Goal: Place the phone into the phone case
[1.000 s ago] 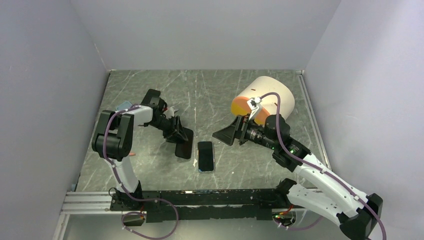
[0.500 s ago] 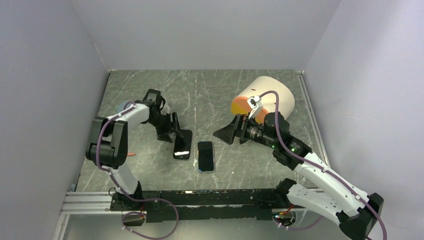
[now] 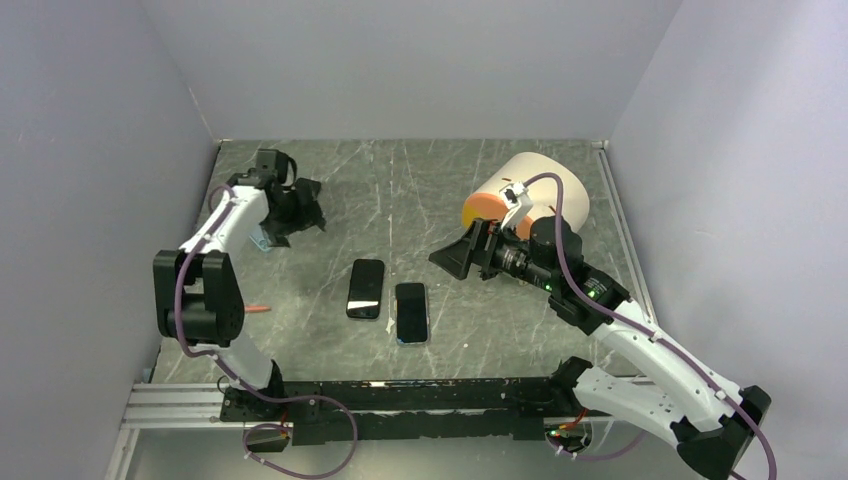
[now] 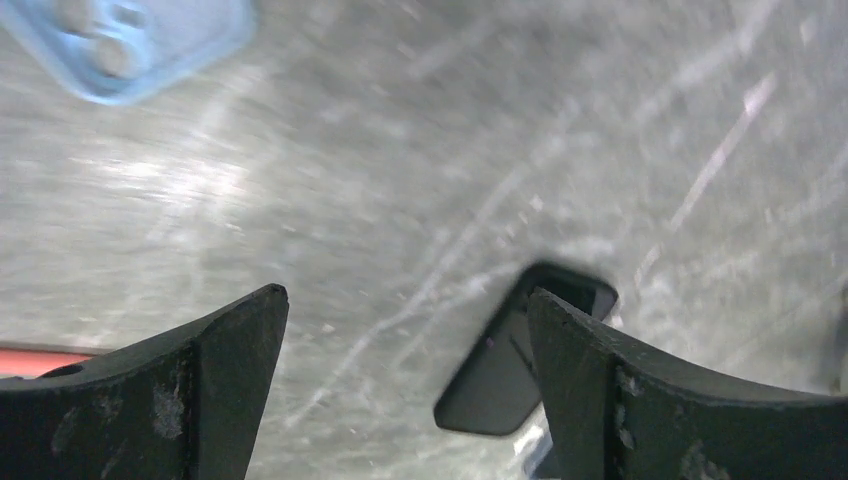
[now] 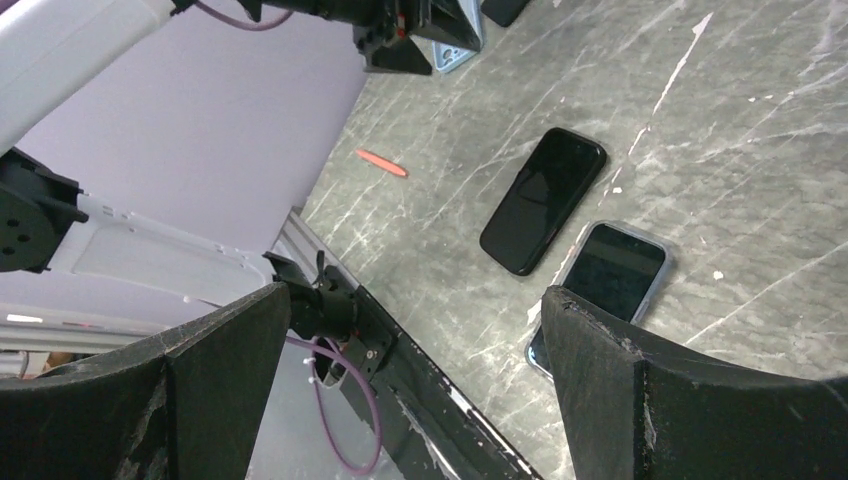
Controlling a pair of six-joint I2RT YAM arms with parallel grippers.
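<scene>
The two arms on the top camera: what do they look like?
Both the left arm and the right arm have white link shells with black joint housings. A purple cable runs along each. Each ends in broad, black, wedge-shaped jaws with scuffed inner faces. Small green lights show on the right arm.

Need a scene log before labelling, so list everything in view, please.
black phone: one, black, table centre, lying flat
second phone: one, dark screen with pale rim, just right of the black phone
phone case: one, light blue, far left, by the left hand
small stick: one, orange-red, left side
cylinder: one, cream with orange end, far right
table: one, grey marbled
left hand: one, black, open
right hand: one, black, open
</scene>
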